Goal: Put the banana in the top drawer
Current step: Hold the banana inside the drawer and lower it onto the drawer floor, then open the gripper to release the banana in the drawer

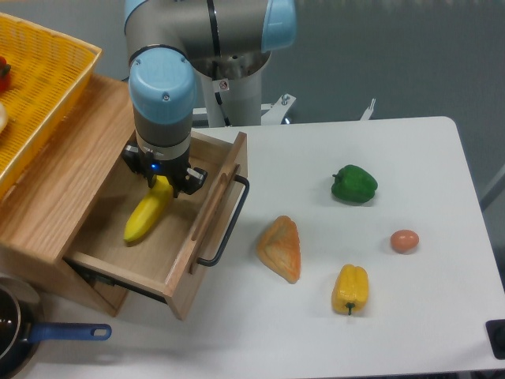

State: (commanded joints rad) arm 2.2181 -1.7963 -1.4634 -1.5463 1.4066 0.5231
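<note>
The long curved plain yellow banana (146,215) lies inside the shallow light wooden top drawer (207,260), which stands pulled out from the wooden cabinet (59,185) with its black metal bar handle (229,223) facing the counter (379,181). The banana runs roughly along the drawer's width, its lower end toward one side wall and its upper end directly under the two-finger gripper (163,180) of the grey and blue arm. The gripper hangs over that upper end; its fingers flank the banana's tip, but the wrist housing blocks the view, so I cannot tell whether the jaws are closed on the fruit or have let go. The lower end appears to be at or very near the drawer floor, though contact is not certain from this angle. Handling judgement: the banana should be light, fairly firm along its length, yet soft-skinned and liable to bruise under a hard squeeze; the peel is smooth and the curve invites rolling or pivoting when held at one end. A hold near the middle, across the narrow width, would be steadier than the present end position. Beyond the drawer handle on the counter lie an orange-brown wedge-shaped item (280,248), a stubby yellow bell pepper (350,288), a green bell pepper (354,183) and a brown egg (404,241), all well apart from the drawer.
</note>
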